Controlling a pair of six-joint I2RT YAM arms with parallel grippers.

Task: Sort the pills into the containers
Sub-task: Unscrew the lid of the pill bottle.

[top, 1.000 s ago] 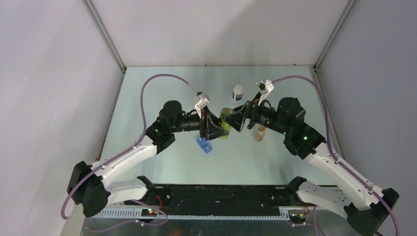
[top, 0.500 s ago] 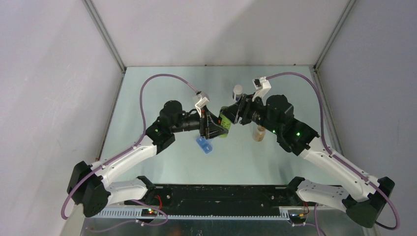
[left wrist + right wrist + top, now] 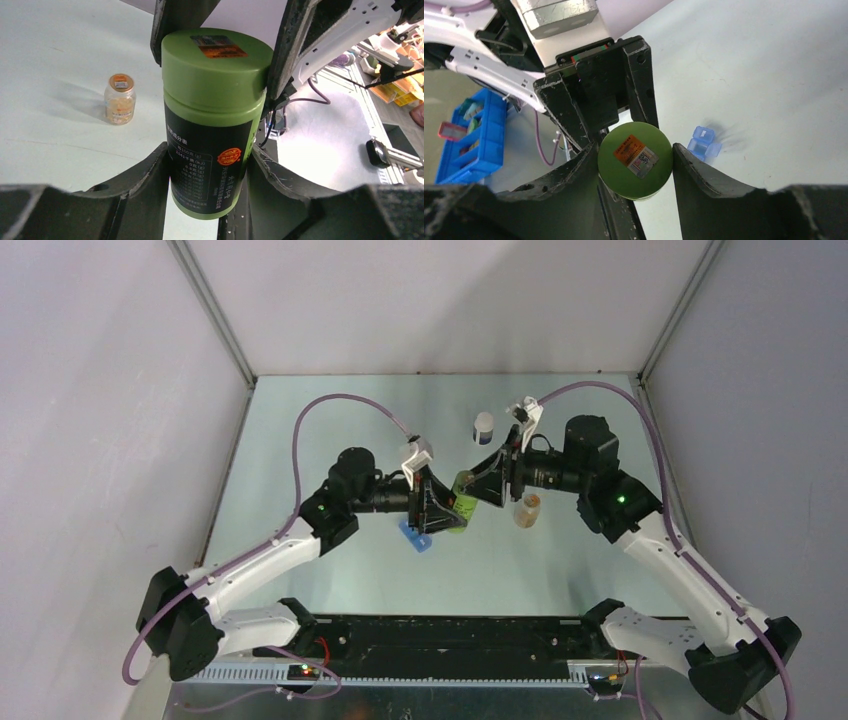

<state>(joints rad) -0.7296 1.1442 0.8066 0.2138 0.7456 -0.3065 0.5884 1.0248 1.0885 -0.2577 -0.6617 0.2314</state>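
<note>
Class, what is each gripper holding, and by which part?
Both hold the green bottle: the left gripper clamps its labelled body, the right gripper grips its cap.

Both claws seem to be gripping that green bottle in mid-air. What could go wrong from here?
1. The right gripper pinches the lid while the left gripper holds the green bottle by its body. An off-centre twist could make the bottle slip or tilt in the left fingers.
2. If the lid comes off with the bottle tilted, pills might scatter across the table rather than reach the blue pill box nearby.
</note>
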